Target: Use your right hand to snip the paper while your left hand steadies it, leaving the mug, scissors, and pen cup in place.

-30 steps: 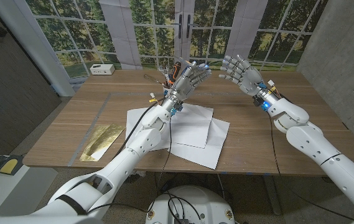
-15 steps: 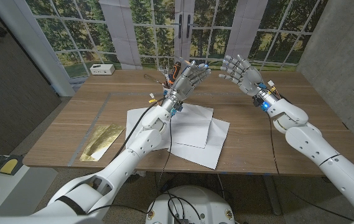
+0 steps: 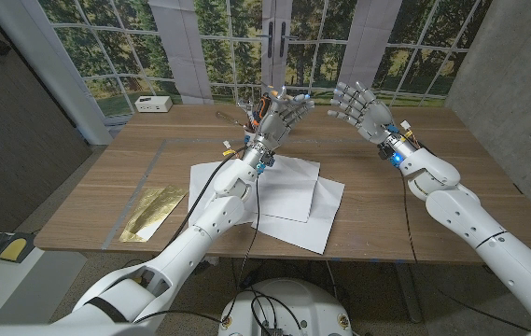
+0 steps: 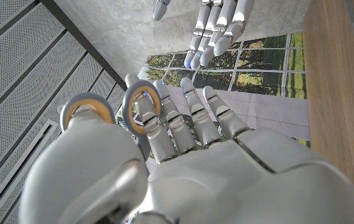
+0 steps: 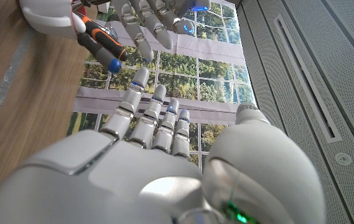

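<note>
Two overlapping white paper sheets (image 3: 288,191) lie on the wooden table (image 3: 386,215). My left hand (image 3: 282,114) is raised above the table beyond the paper, fingers spread and holding scissors by their rings. Just behind it stands the pen cup (image 3: 252,119) with pens and tools. The grey scissor rings with orange lining (image 4: 140,107) sit around my left thumb and a finger. My right hand (image 3: 358,110) is lifted at the same height to the right, fingers apart and empty, facing the left hand. An orange-and-black tool handle (image 5: 99,43) shows past my right hand's fingers (image 5: 145,121).
A crumpled gold foil sheet (image 3: 153,212) lies on the table's left part. A small white box (image 3: 153,104) sits at the far left edge by the window wall. Cables run along my left forearm (image 3: 232,177) over the paper.
My left hand has shifted slightly to the left and its fingers have bent in a little. The right hand has barely moved. The paper lies as before.
</note>
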You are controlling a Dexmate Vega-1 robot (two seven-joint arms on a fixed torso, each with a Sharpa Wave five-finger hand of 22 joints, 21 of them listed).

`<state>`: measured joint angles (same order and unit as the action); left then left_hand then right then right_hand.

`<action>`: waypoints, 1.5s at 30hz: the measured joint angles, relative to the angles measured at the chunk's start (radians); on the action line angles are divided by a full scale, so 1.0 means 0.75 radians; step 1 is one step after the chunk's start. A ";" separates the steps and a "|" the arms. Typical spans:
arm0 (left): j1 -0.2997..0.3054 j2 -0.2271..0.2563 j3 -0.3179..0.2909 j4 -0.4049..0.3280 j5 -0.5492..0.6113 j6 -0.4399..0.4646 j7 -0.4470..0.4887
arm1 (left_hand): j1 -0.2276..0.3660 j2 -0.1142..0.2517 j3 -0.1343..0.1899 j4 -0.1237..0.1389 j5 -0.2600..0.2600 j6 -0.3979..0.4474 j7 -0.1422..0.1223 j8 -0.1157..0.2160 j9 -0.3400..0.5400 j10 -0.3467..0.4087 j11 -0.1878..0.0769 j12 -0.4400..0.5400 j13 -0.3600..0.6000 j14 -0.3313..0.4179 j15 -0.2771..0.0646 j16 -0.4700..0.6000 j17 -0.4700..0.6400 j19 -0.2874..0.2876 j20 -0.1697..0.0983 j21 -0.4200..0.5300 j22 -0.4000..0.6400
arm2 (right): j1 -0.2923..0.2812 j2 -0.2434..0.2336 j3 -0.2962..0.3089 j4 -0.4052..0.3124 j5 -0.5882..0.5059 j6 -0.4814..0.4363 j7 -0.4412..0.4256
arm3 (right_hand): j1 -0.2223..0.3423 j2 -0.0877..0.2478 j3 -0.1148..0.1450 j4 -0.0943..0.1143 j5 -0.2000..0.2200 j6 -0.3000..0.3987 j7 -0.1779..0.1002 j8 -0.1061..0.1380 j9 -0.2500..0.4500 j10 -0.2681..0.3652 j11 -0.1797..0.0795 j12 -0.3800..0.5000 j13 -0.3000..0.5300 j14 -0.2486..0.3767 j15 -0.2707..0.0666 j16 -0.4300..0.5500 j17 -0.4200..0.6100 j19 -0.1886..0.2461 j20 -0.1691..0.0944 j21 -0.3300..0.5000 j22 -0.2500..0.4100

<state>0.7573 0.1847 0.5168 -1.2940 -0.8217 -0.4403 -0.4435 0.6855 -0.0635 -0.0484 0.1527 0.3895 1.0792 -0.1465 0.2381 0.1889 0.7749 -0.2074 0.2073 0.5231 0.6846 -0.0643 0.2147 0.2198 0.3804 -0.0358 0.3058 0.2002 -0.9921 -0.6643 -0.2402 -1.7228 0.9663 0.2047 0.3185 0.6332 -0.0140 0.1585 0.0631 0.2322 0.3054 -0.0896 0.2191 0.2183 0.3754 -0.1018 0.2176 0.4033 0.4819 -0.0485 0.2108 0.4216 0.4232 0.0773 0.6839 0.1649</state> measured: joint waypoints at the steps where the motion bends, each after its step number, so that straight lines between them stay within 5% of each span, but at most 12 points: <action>1: 0.002 0.000 0.000 -0.003 0.000 0.000 0.003 | 0.006 0.027 0.005 0.005 0.008 0.000 0.000 0.000 0.000 0.000 0.000 0.000 -0.004 0.000 0.000 0.002 0.002 0.000 0.000 0.000 0.000 | 0.000 0.001 0.000 0.000 0.000 0.000 0.000 | 0.000 0.000 -0.001 -0.001 0.000 0.000 0.000 0.000 0.000 0.000 0.000 0.000 0.000 0.000 0.000 0.000 0.000 0.000 0.000 -0.001 0.000; 6: 0.010 0.001 0.001 -0.016 0.005 -0.003 0.020 | 0.036 0.076 0.020 -0.007 0.011 -0.009 -0.008 -0.011 0.000 0.000 0.000 0.000 -0.006 0.000 0.000 0.002 -0.001 0.000 0.000 -0.010 0.000 | 0.000 0.002 0.000 0.001 0.002 0.004 0.002 | -0.001 0.002 -0.003 -0.003 0.000 0.000 0.000 0.000 0.000 0.000 0.000 0.000 0.000 -0.007 0.007 0.000 -0.006 -0.005 0.005 -0.010 0.000; 17: 0.014 0.010 0.010 -0.027 0.028 -0.015 0.050 | 0.105 -0.021 -0.071 -0.049 0.023 -0.264 -0.062 -0.082 -0.002 -0.151 0.003 -0.026 -0.053 -0.091 0.006 -0.028 -0.008 -0.017 0.017 -0.032 0.000 | -0.002 0.010 0.001 0.005 0.005 0.016 0.012 | 0.000 0.010 -0.003 -0.003 0.000 0.000 0.000 0.000 0.000 0.002 0.002 0.000 0.000 -0.007 0.007 0.000 -0.012 -0.009 0.009 -0.021 0.000; 21: 0.013 0.015 0.015 -0.029 0.037 -0.020 0.049 | 0.176 0.017 -0.058 -0.065 0.031 -0.327 -0.069 -0.082 0.000 -0.198 0.001 -0.026 -0.055 -0.129 0.010 -0.028 -0.008 -0.029 0.029 -0.034 0.000 | -0.002 0.016 0.001 0.008 0.006 0.021 0.014 | 0.000 0.010 -0.003 -0.003 0.000 0.007 -0.007 0.000 0.000 0.002 0.002 0.000 0.000 -0.007 0.007 0.000 -0.012 -0.009 0.009 -0.029 0.000; 39: 0.004 0.033 0.025 -0.044 0.052 -0.021 0.047 | 0.329 0.146 -0.028 -0.095 0.037 -0.257 -0.081 -0.036 0.000 -0.069 -0.003 0.047 -0.032 -0.086 0.010 0.012 0.011 -0.048 0.048 -0.055 0.000 | -0.004 0.025 0.001 0.010 0.008 0.031 0.014 | 0.000 0.010 -0.003 -0.003 0.000 0.007 -0.007 0.000 0.000 0.002 0.002 0.000 -0.006 -0.014 0.000 0.000 -0.025 -0.007 0.012 -0.050 0.000; 45: 0.007 0.037 0.027 -0.045 0.054 -0.021 0.049 | 0.352 0.168 -0.041 -0.082 0.018 -0.168 -0.035 -0.021 0.000 -0.168 -0.004 0.074 0.041 -0.120 0.015 0.012 0.068 -0.094 0.074 -0.078 0.000 | -0.008 0.025 0.002 0.005 0.008 0.032 0.011 | 0.000 0.010 -0.003 -0.003 0.000 0.007 -0.007 0.000 0.000 0.002 0.002 0.000 -0.006 -0.014 0.000 0.000 -0.026 -0.007 0.012 -0.050 0.000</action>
<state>0.7627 0.2123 0.5370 -1.3278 -0.7809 -0.4561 -0.4066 0.9494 0.0627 -0.0793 0.0911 0.4030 0.9529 -0.1731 0.2225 0.1886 0.6489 -0.2106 0.2629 0.5540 0.5948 -0.0534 0.2238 0.2710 0.3100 0.0194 0.2475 0.2002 -0.9980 -0.6455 -0.2390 -1.7190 0.9723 0.2286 0.3271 0.6333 -0.0062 0.1562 0.0608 0.2322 0.3107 -0.0949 0.2191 0.2186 0.3770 -0.1000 0.2176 0.3987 0.4711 -0.0484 0.2108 0.4018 0.4181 0.0859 0.6464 0.1650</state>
